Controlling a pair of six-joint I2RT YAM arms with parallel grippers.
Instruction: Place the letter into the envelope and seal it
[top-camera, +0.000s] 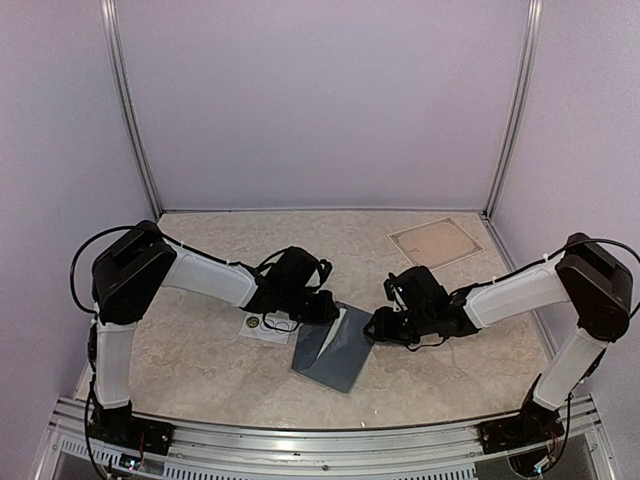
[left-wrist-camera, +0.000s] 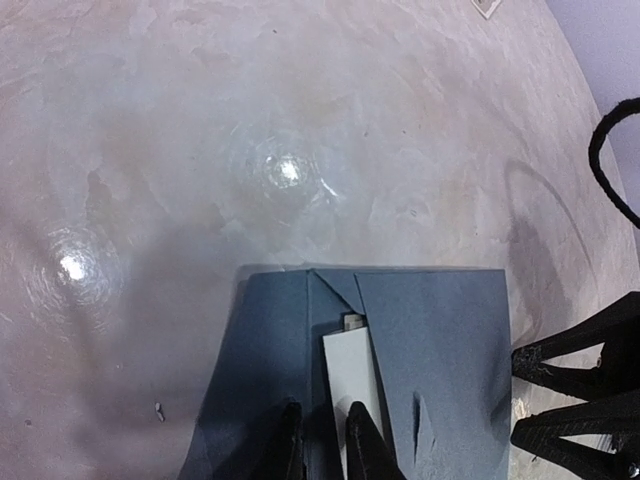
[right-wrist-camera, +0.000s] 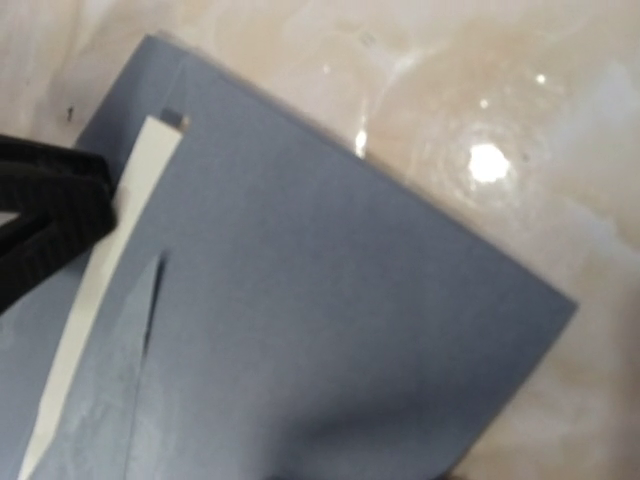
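Observation:
The dark slate envelope (top-camera: 335, 355) lies on the table between my arms, with its opening side to the left. It also shows in the left wrist view (left-wrist-camera: 440, 340) and fills the right wrist view (right-wrist-camera: 330, 300). The white letter (left-wrist-camera: 352, 370) sits partly inside it, and a long strip (right-wrist-camera: 110, 250) still shows at the opening. My left gripper (left-wrist-camera: 325, 430) is nearly closed. Its tips rest on the letter and the envelope at the opening (top-camera: 322, 308). My right gripper (top-camera: 376, 326) is at the envelope's right edge, its fingers apart (left-wrist-camera: 516, 395). The paper hides them in its own view.
A small white sticker strip (top-camera: 262, 326) lies under my left wrist, left of the envelope. A tan square pad (top-camera: 435, 242) lies at the back right. Pale walls with metal posts close in the table on three sides.

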